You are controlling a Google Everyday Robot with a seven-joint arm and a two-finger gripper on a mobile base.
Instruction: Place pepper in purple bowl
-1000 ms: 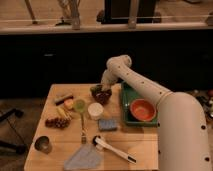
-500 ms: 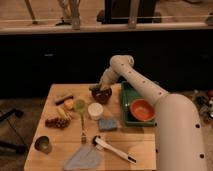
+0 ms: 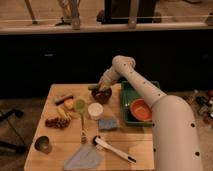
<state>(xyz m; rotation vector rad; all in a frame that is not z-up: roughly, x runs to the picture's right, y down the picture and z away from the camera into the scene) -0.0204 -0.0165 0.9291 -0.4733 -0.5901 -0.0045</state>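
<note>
Gripper: the gripper [image 3: 100, 86] was seen over the far part of the table [image 3: 136, 140]. It was at the end of the white arm [image 3: 145, 92], which was bent at the elbow and pointed down and to the left.
Gripper state: it was shut, but whether it was closed on something could not be told.
Pepper: the pepper [image 3: 93, 87] was found right at the tip of the gripper, on its left side, as a short dark green shape lying nearly level.
Pepper and gripper: the two were seen touching or almost touching; whether the pepper was gripped could not be decided.
Purple bowl: the purple bowl [image 3: 102, 96] was placed just under the gripper and slightly nearer, in the far middle of the table.
Pepper and bowl: the pepper was located at the far left rim of the purple bowl. Whether it was resting on the rim or hanging above it could not be told.
Green tray: a green tray [image 3: 126, 102] was set just to the right of the purple bowl, and an orange bowl [image 3: 141, 109] was seen inside it, in its near part.
White cup: a white cup [image 3: 95, 110] was standing just on the near side of the purple bowl, with a pale-green disc [image 3: 79, 105] at its left and a blue sponge [image 3: 106, 123] at its near right.
Near edge: a metal cup [image 3: 42, 144] was placed at the near left corner, and a brush [image 3: 112, 149] with a white head and a white handle was laid beside a grey cloth [image 3: 82, 157].
</note>
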